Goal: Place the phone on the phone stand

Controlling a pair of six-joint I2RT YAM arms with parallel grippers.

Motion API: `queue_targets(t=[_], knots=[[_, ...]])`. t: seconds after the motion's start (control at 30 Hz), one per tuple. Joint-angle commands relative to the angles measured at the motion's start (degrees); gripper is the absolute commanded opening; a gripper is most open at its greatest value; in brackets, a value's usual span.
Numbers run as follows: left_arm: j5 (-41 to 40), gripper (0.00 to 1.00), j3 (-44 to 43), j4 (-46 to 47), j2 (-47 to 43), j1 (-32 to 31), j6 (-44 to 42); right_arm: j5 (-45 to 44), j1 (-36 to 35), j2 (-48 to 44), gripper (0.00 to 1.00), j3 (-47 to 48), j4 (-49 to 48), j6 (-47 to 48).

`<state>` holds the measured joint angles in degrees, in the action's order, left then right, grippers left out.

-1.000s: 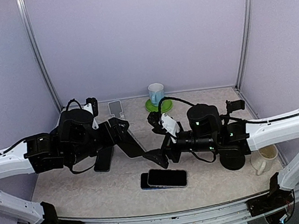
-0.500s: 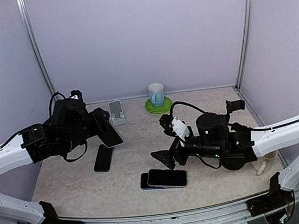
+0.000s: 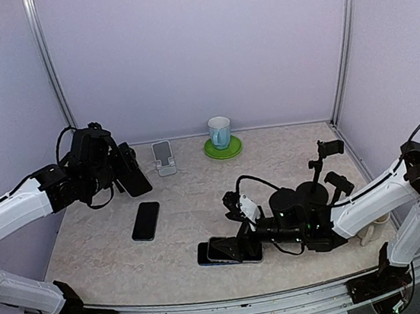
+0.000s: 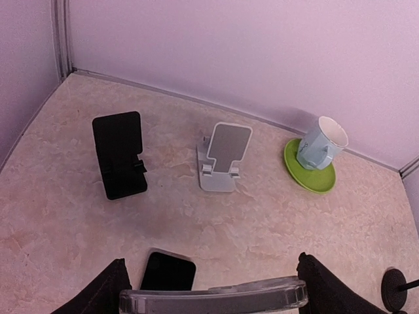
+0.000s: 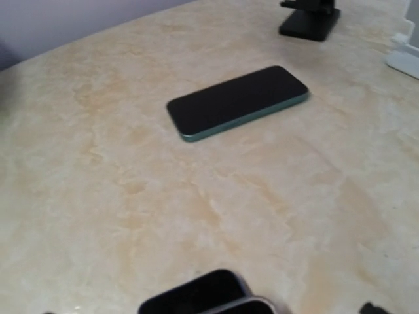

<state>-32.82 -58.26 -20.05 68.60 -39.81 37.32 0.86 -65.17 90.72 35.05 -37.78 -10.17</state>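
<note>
— Where is the phone?
— The dark phone in a clear case [image 3: 135, 181] is up in the air on the left side. The left gripper [image 4: 213, 301] has it clamped across its width. In the left wrist view the case's clear edge runs from one finger to the other, and the phone touches nothing else.

— And the stand?
— The white plastic phone stand [image 4: 221, 157] sits upright near the back wall, on the beige marbled tabletop [image 3: 285, 148]. It is below and ahead of the held phone, apart from it. A black phone stand [image 4: 119, 154] stands beside it toward the left wall, and the two do not touch.

— What about the other arm?
— The right gripper [image 3: 242, 241] is above the near middle of the table. Its jaws are spread wide and hold nothing. It is over a stack of two dark phones [image 3: 215, 250], but I cannot tell whether a finger touches the stack.

— Anything else on the table?
— A dark flat phone with a green edge [image 5: 237, 101] lies left of centre, well apart from the stack. A pale blue cup [image 3: 220, 131] stands on a round green saucer [image 3: 234, 151] by the back wall, to the right of the white stand. A cream mug [image 3: 371, 231] sits at the right, partly hidden behind the right arm.
</note>
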Motion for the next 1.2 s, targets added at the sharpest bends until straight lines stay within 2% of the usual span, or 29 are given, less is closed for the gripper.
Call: queue_targets(t=[0.0,0.23,1.17], knots=[[0.6,0.59,-0.5,5.8,2.3,4.4,-3.0,2.2,-0.2,0.3,1.00,-1.9,-8.9,-0.2],[0.3,0.60,-2.8,8.1,6.1,9.9,-5.5,0.9,-0.2,-0.7,1.00,-4.0,-11.5,-0.3],[1.5,0.60,-10.3,12.6,19.0,19.0,-10.9,1.0,-0.2,1.2,1.00,-3.1,-11.3,-0.3]])
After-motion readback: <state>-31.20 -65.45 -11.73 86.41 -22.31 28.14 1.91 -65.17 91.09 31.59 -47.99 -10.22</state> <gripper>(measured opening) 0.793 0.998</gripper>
